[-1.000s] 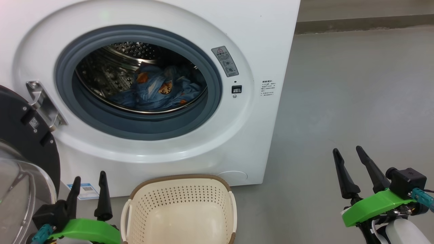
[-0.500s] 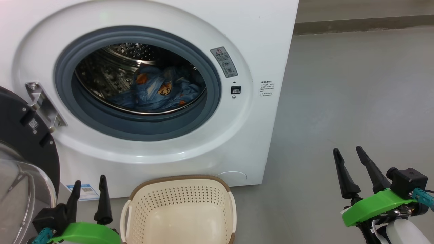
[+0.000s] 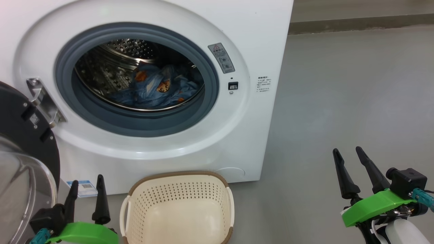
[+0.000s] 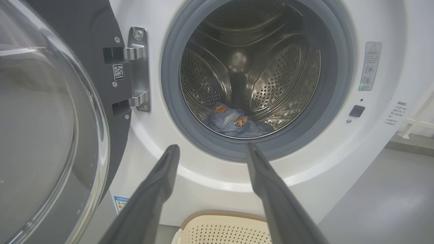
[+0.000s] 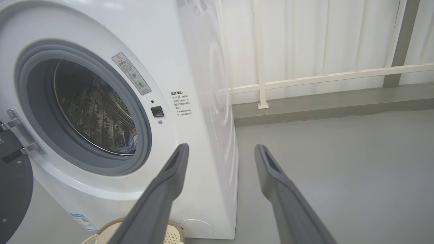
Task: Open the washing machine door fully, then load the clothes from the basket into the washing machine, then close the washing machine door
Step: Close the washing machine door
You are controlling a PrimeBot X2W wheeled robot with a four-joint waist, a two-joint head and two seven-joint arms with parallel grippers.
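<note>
The white washing machine [image 3: 264, 40] stands with its door [image 3: 23, 135] swung wide open to the left, black rim and clear glass bowl [image 4: 37, 128] facing me. Light blue clothes [image 3: 159, 89] with orange-brown faces lie inside the steel drum [image 4: 271, 78], also seen as clothes [image 4: 234, 122] in the left wrist view. The cream basket [image 3: 179, 210] sits on the floor before the machine with nothing in it. My left gripper [image 3: 86, 184] is open at the lower left, between door and basket. My right gripper [image 3: 347, 152] is open over bare floor at the lower right.
Grey floor [image 3: 356, 95] stretches to the right of the machine. A white railing [image 5: 322, 76] and a low grey kerb [image 5: 332, 108] run along the back wall. A blue label sticker [image 3: 81, 186] sits low on the machine front.
The head camera has shifted slightly, so machine and basket sit a little higher and further left. My left gripper has sunk a little lower in view. The right gripper has not moved.
</note>
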